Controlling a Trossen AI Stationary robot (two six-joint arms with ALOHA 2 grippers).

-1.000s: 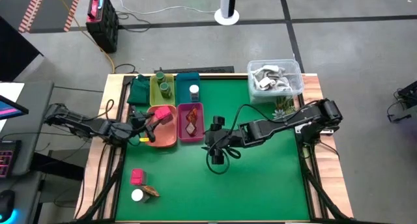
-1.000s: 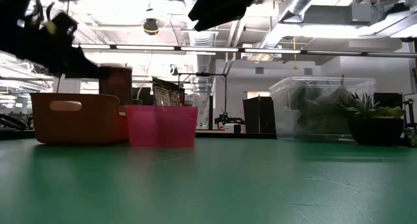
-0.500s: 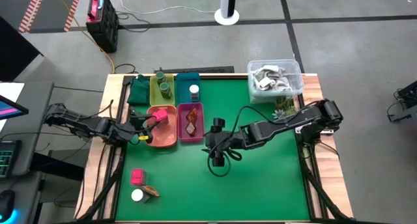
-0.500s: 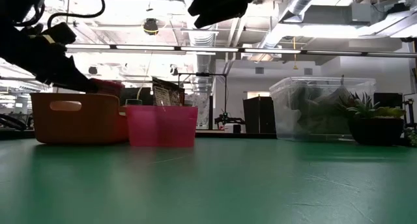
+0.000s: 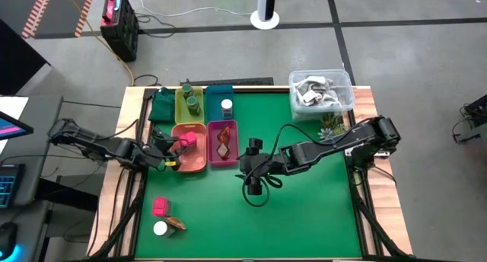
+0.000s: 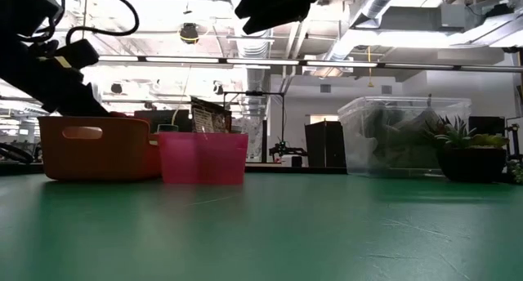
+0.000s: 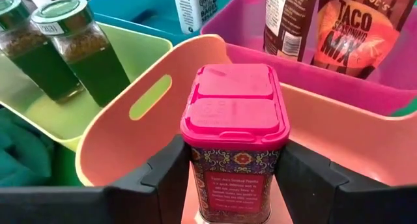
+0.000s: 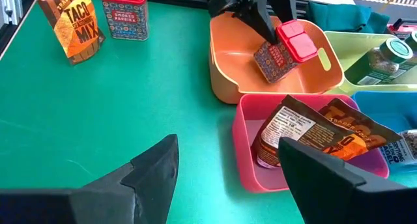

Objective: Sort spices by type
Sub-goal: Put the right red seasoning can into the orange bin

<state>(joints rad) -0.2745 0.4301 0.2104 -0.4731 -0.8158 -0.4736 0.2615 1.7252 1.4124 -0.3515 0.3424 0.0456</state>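
A green table (image 5: 304, 209) stands on a grey floor, with pipes and strip lights showing in the room behind it. The left gripper (image 7: 231, 178) clamps a pink-lidded tin (image 7: 235, 136), tilted, inside the orange tray (image 5: 196, 161). Beside it, the pink tray (image 8: 306, 178) holds two taco mix packets (image 8: 313, 139), the yellow-green tray (image 7: 39, 100) two green jars (image 7: 81, 48) and the blue tray (image 5: 221, 98) a white-capped jar (image 5: 227, 107). The right gripper (image 8: 225, 168) hangs open over the mat, and another tin (image 5: 160, 207), packet (image 5: 176, 223) and white-capped jar (image 5: 160, 229) wait near the front edge.

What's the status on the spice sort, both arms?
Left gripper shut on pink-capped tin, low inside orange tray. Right gripper open, idle mid-table. Second tin, white-capped jar and taco packet unsorted. Nothing in the way.
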